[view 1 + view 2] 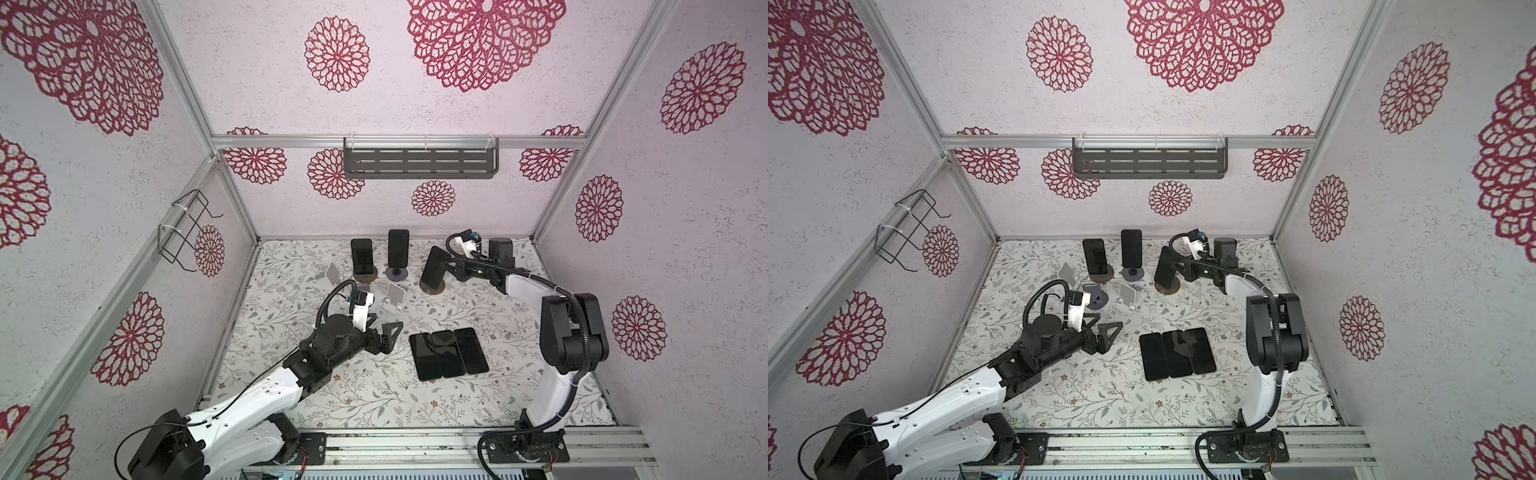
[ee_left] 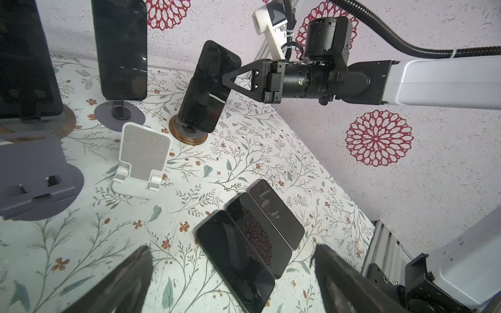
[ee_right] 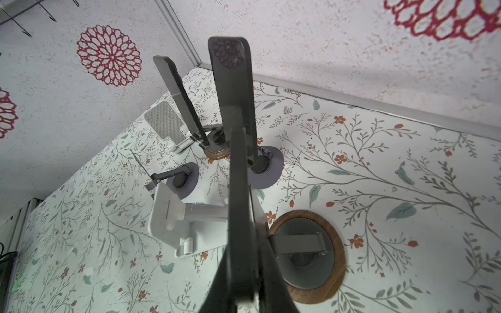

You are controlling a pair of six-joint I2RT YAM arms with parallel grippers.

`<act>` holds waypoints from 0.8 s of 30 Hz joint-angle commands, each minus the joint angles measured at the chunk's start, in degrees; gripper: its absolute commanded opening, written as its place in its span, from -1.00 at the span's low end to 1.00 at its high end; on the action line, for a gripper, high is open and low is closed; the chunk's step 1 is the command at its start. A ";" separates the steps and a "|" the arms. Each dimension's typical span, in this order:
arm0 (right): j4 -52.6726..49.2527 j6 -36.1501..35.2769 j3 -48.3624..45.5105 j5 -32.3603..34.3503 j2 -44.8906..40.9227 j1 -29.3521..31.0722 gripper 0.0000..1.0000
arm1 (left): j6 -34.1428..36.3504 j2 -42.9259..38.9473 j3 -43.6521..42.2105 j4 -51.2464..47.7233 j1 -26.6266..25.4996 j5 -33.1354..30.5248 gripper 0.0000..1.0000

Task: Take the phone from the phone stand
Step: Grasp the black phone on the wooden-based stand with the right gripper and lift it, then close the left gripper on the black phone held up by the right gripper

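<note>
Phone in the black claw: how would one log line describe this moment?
right gripper: clamped on phone | phone: tilted, lower end at wood-rimmed stand | left gripper: open, empty

Both top views look down from high over the whole table [image 1: 365, 399]. Wrist cameras sit low and close; both show the white stand [image 2: 143, 160].

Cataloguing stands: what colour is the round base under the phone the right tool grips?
The base is grey with a wood-brown rim, clearest in the right wrist view.
</note>
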 commanded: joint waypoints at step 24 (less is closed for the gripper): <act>-34.68 -22.13 -6.47 -23.00 -29.46 2.80 -0.91 | 23.17 24.06 25.24 -8.52 15.84 49.91 0.20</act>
